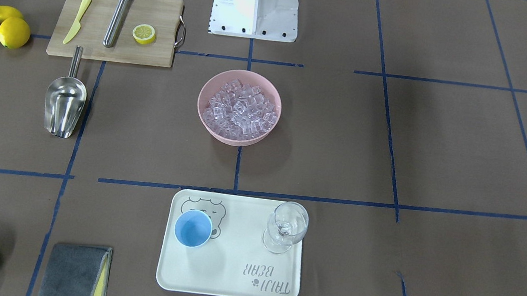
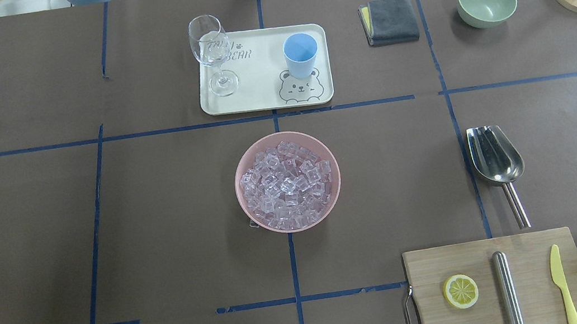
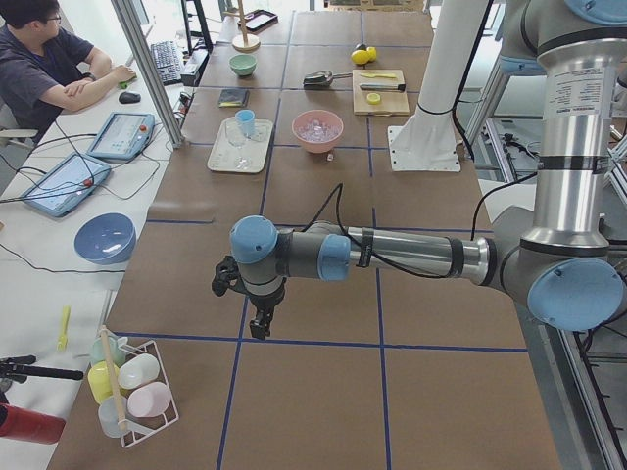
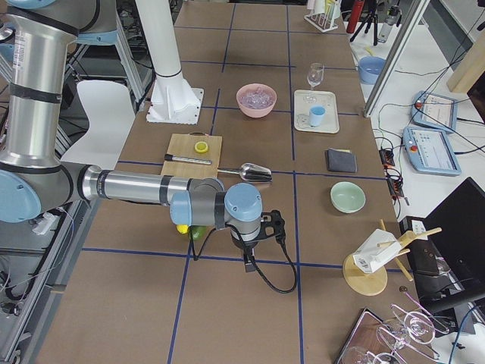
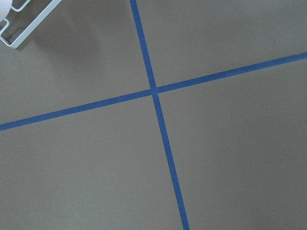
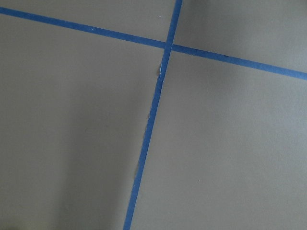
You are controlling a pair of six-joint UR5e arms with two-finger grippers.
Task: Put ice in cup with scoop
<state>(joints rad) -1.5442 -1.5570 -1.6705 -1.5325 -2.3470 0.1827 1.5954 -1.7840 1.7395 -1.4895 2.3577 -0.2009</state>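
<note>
Brown table (image 5: 225, 158), blue tape grid (image 5: 165, 139), desk (image 3: 29, 304) alongside, both jaws open

One scoop (image 1: 65, 103), several cups (image 1: 193, 228), one wine glass (image 1: 286, 226), one tray (image 1: 227, 277), two whole lemons (image 1: 13, 32).

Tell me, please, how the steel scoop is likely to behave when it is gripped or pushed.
The scoop looks like rigid polished steel, so probably stiff but slippery in a grip. Held by its thin handle, the deep trough would likely make it front-heavy and prone to droop. Resting on its rounded underside, it may rock or pivot if pushed.
</note>
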